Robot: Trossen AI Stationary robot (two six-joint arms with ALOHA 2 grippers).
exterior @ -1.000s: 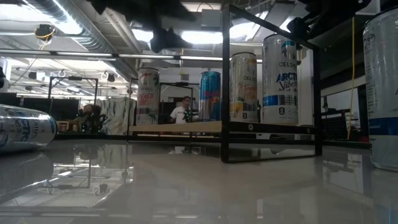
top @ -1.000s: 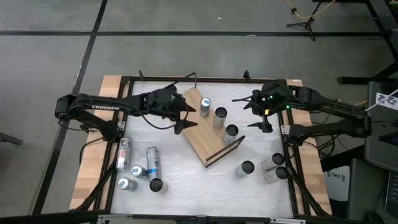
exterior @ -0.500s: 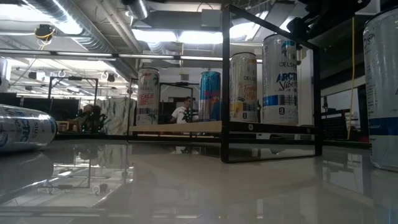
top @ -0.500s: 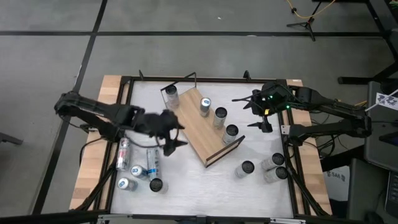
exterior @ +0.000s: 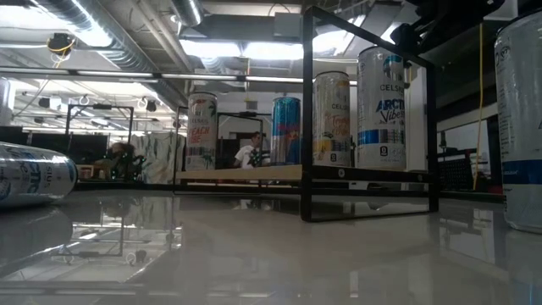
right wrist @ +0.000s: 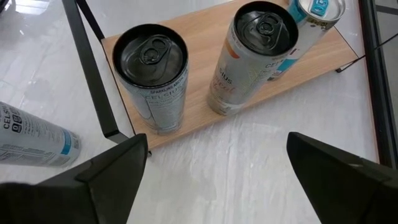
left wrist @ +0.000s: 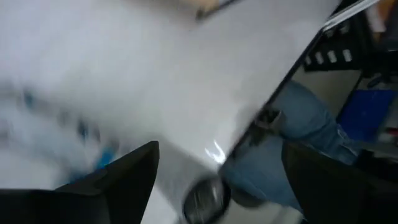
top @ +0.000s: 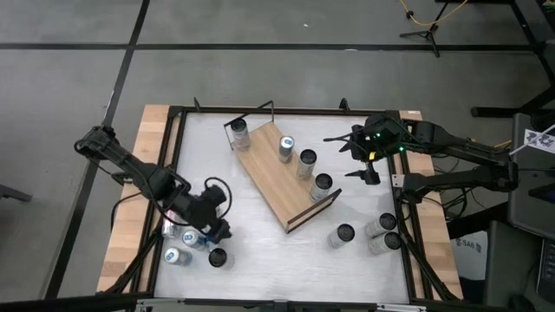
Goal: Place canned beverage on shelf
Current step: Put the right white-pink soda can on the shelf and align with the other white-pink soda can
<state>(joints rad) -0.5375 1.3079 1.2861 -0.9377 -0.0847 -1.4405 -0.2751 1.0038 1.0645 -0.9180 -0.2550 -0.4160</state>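
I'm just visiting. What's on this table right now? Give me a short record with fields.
shelf: wooden board, lying diagonally mid-table
cans on shelf: four upright, among them a far-end can and a near-end can
loose cans, left side: cluster near the table's left edge
loose cans, right side: three upright
left gripper: open, over the left cluster
right gripper: open, beside the shelf, holding nothing

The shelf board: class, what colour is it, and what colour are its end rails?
The shelf is light-brown wood with black wire rails; the right wrist view shows it best.
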